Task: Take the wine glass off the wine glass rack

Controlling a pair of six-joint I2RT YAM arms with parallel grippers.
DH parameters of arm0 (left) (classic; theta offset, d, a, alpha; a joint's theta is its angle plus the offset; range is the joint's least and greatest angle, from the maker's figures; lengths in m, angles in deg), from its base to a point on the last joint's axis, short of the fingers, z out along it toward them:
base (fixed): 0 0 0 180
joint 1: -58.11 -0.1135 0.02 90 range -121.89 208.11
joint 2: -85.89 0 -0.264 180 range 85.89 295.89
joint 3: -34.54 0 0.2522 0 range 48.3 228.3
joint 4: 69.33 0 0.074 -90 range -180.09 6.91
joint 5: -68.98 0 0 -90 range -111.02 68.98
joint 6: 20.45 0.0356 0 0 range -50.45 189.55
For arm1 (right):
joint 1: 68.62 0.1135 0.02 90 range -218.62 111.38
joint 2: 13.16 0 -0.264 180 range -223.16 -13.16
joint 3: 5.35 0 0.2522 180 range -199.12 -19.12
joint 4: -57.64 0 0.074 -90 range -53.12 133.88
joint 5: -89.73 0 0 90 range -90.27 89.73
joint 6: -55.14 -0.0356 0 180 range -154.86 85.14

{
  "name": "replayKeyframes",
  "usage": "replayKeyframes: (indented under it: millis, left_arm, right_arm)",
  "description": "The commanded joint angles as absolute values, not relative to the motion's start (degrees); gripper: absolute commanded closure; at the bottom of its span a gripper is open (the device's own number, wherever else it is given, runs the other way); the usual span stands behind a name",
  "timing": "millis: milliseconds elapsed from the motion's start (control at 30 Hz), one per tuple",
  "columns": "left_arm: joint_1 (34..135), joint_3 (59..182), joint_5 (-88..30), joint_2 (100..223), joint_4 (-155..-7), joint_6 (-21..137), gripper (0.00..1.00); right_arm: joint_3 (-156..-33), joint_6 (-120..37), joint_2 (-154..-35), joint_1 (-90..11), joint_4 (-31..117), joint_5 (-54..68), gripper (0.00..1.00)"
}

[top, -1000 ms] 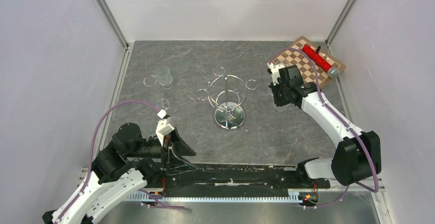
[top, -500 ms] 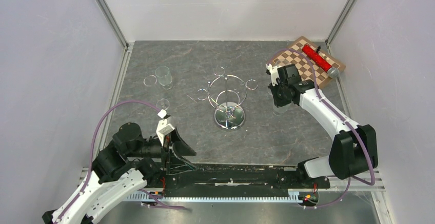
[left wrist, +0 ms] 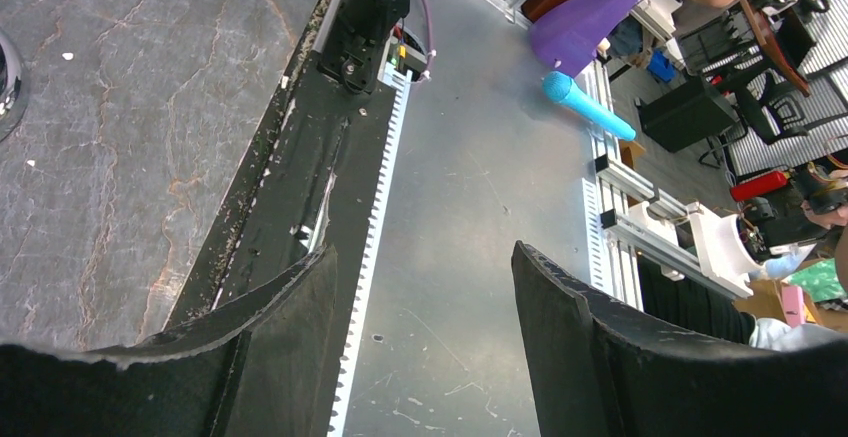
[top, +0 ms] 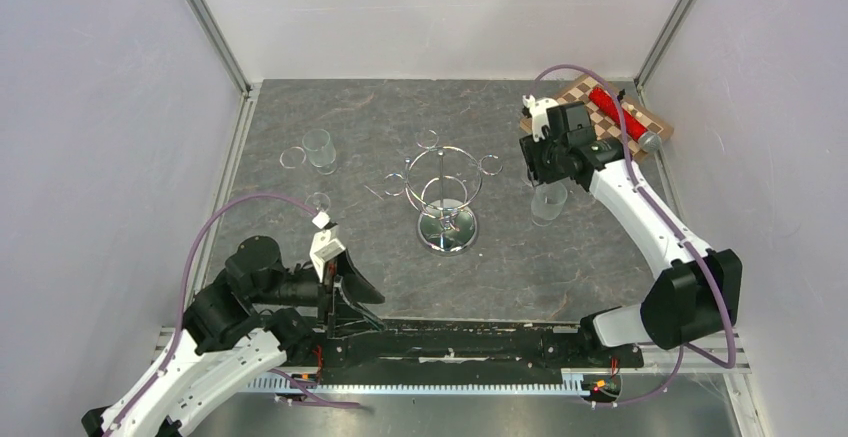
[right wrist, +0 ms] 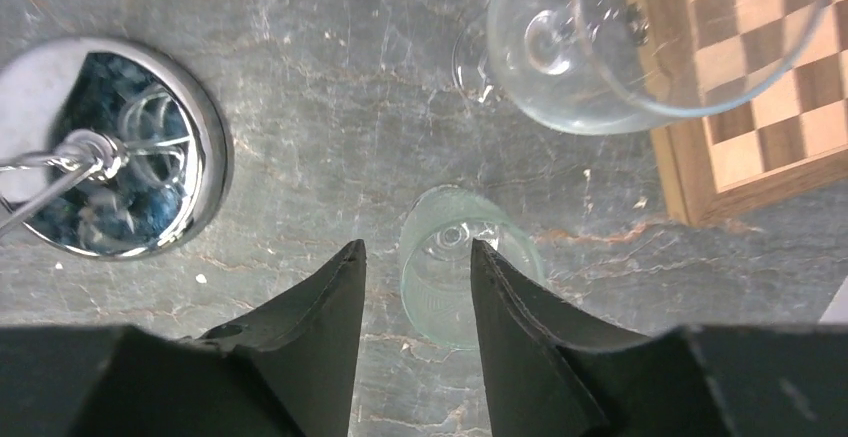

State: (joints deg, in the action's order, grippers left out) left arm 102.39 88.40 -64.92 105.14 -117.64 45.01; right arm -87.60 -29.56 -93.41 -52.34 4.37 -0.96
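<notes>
Left claw [left wrist: 420, 257] hangs low at overhead view's lower left, fingers wide; right claw [right wrist: 415, 247], upper right, points down, fingers parted.

Shiny chrome rack [top: 447, 232], seemingly stone tabletop [top: 340, 117]

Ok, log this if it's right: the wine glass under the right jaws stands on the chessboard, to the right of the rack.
One thing is wrong. That wine glass stands on the grey stone table, apart from the chessboard, not on it, as the right wrist view shows. It is to the right of the wine glass rack, as stated.
</notes>
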Motion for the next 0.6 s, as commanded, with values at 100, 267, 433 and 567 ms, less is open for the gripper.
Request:
replayKeyframes:
  millis: [100, 267, 433, 567]
  left_arm:
    - [102.3, 88.5, -65.4, 107.0, -115.7, 44.0, 0.29]
    - [102.3, 88.6, -62.6, 106.7, -115.9, 43.8, 0.28]
    - [102.3, 89.2, -53.7, 107.5, -118.1, 42.5, 0.27]
    - [102.3, 91.5, -46.1, 108.5, -121.6, 42.5, 0.27]
  right_arm:
    - [-92.9, -30.8, -87.7, -52.6, 3.7, -1.0, 0.45]
    - [-89.9, -32.5, -81.3, -52.6, 5.6, -1.4, 0.02]
    - [-86.8, -36.3, -74.9, -52.6, 5.5, -4.4, 0.02]
    - [-82.0, -39.6, -68.6, -52.5, 8.2, -3.4, 0.02]
